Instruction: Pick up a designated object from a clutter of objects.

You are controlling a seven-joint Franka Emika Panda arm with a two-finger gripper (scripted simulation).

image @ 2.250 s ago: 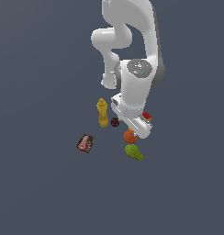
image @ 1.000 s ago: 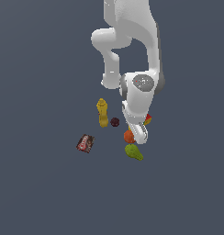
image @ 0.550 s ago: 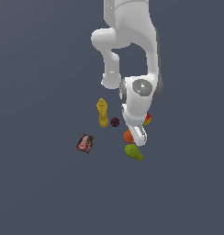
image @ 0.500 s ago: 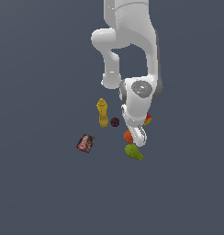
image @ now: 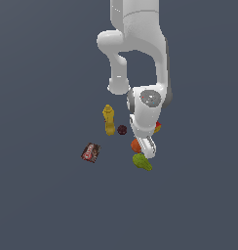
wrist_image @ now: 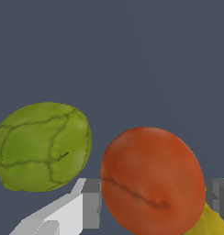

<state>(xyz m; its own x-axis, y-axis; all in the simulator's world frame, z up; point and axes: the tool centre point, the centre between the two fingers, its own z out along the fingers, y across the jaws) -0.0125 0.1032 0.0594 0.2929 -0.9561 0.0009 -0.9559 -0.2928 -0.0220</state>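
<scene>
Two fingers of the gripper (wrist_image: pixel 150 206) flank the orange ball (wrist_image: pixel 153 181) — grip uncertain — green pear (wrist_image: pixel 42 146) beside it.

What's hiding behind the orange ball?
In the wrist view a bit of something yellow peeks out from behind the orange ball; the ball covers most of it. The tool has a grey finger on each side of the ball. The green pear sits beside it, apart.
</scene>
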